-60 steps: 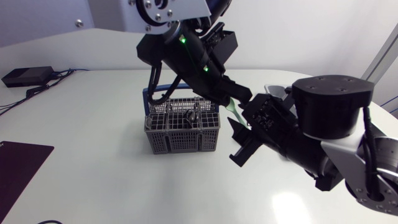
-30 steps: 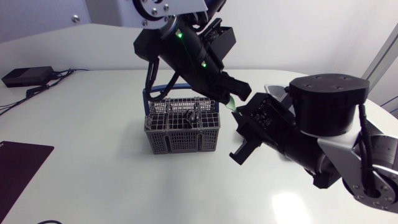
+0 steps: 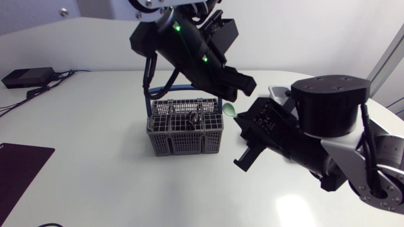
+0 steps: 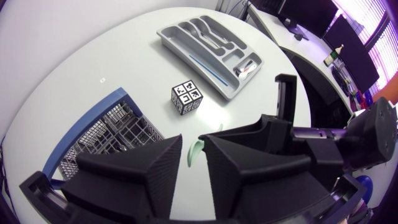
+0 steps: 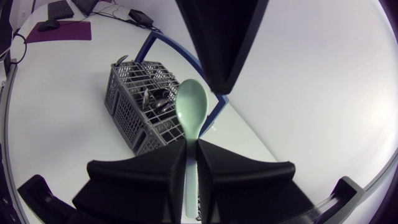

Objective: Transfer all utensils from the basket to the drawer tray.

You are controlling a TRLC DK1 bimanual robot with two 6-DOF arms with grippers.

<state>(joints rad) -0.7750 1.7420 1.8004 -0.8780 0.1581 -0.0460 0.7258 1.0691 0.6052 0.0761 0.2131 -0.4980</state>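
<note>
A pale green spoon (image 5: 191,109) stands bowl-up between my right gripper's (image 5: 190,150) fingers, which are shut on its handle. In the head view the spoon (image 3: 228,111) hangs just right of the grey wire basket (image 3: 186,128), with my right gripper (image 3: 240,122) below it. My left gripper (image 3: 242,87) is above the spoon, open and apart from it; its own view looks down past its fingers (image 4: 140,165) at the spoon (image 4: 194,152). Dark utensils remain in the basket (image 5: 140,99). The grey drawer tray (image 4: 186,50) lies farther off and holds some cutlery.
A small cube with black-and-white markers (image 4: 187,98) sits between the basket (image 4: 102,134) and the tray. A dark mat (image 3: 19,170) lies at the table's left edge. A black box (image 3: 28,77) with cables is at the back left.
My right gripper has shut on the green spoon. My left gripper has opened, let go of it and lifted up and away.
</note>
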